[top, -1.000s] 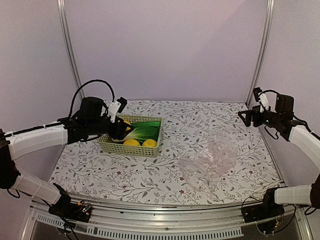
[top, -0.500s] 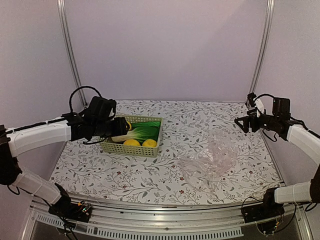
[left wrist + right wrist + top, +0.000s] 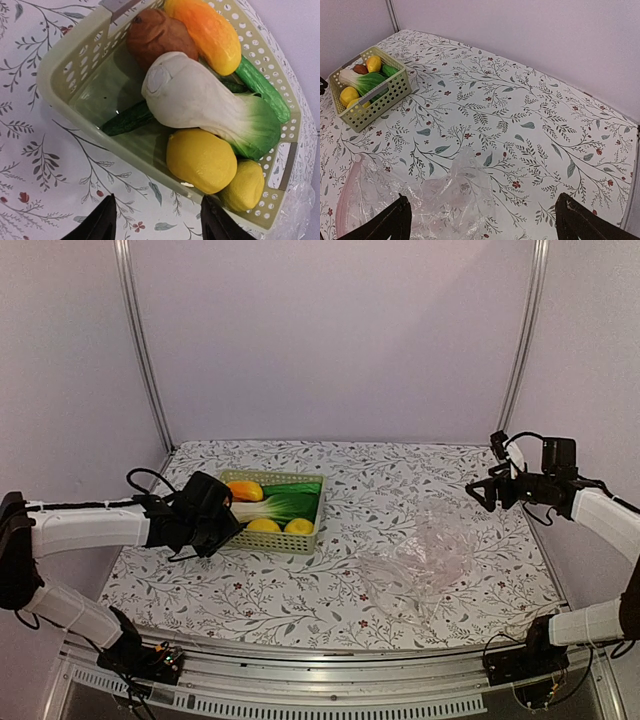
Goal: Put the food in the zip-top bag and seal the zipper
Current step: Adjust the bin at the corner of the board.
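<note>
Nothing bagged yet, I've got all the food (image 3: 200, 100) in the basket (image 3: 65, 75) far left, zip-top bag (image 3: 420, 565) empty near right, left gripper (image 3: 157, 212) and right gripper (image 3: 482, 215) both spread, holding nothing.

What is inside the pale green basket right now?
The basket holds a bok choy, two yellow lemons, an orange-yellow piece, a brown piece, a dark green cucumber and a long, brighter green piece. The bok choy covers part of the cucumber; anything beneath is hidden.
</note>
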Motion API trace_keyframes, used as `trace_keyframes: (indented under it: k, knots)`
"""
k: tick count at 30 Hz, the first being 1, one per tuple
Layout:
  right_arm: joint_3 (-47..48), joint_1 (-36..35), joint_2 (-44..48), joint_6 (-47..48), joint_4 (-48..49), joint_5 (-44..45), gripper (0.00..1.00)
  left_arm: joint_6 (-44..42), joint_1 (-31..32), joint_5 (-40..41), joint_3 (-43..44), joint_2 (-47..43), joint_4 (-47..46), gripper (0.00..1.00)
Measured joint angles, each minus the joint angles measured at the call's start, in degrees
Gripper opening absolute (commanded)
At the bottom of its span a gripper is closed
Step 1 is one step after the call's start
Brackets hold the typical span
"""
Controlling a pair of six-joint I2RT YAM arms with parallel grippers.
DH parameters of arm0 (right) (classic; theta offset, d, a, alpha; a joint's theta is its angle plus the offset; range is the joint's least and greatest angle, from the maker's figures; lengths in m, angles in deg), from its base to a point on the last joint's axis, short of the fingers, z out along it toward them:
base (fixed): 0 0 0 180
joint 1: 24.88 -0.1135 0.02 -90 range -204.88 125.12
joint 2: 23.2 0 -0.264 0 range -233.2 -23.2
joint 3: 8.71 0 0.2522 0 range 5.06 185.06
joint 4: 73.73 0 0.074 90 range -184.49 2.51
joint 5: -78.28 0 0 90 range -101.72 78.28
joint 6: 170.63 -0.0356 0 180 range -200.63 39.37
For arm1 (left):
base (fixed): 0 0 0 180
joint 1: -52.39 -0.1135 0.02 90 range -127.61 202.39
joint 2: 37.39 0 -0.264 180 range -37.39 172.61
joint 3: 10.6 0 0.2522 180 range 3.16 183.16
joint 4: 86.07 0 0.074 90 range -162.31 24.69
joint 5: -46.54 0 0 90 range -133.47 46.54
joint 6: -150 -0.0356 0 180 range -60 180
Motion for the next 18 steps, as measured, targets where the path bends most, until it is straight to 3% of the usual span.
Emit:
trace_keyframes:
  k: [9, 18]
  knots:
    - [0.0, 0.0, -0.5, 0.7, -0.7, -0.7, 0.99, 1.7, -0.1, 0.1, 2.3, 5.4, -1.7, 0.53]
    - [0.0, 0.0, -0.9, 1.4, -1.7, -1.2, 0.99, 0.7, -0.5, -1.2, 5.2, 10.2, -3.4, 0.34]
